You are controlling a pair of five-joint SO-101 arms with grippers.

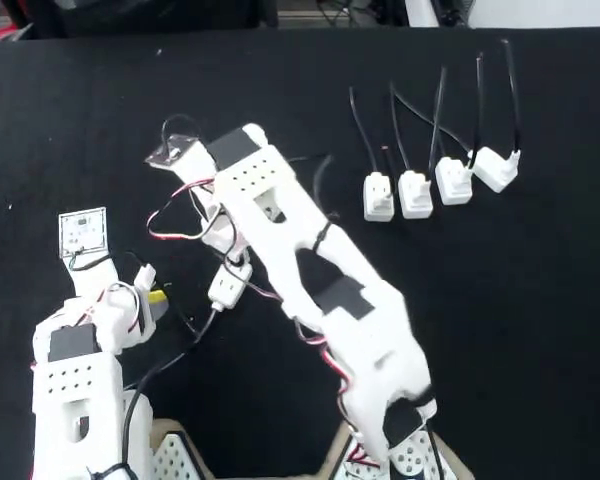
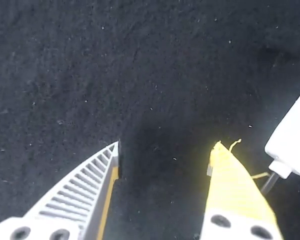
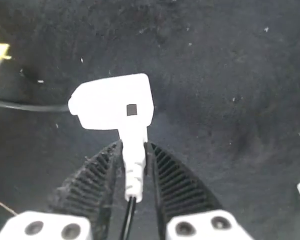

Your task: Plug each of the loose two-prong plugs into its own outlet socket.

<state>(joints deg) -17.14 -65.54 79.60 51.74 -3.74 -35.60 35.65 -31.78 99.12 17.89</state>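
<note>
Your right gripper (image 3: 133, 150) is clamped on the neck of a white plastic two-prong plug (image 3: 115, 102), held over a white outlet block on the black cloth (image 1: 540, 330). Your left gripper (image 2: 165, 150) gapes empty just beside it. Four white corded pieces (image 1: 415, 193) sit well apart; whether they are mated is unclear.

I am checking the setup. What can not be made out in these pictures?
Right wrist view: the prongs of the plug in the right pincer, hidden by its own body.
Left wrist view: most of the white outlet block, cut off by the edge.
High view: whether the four white pieces are sockets, too small.
</note>
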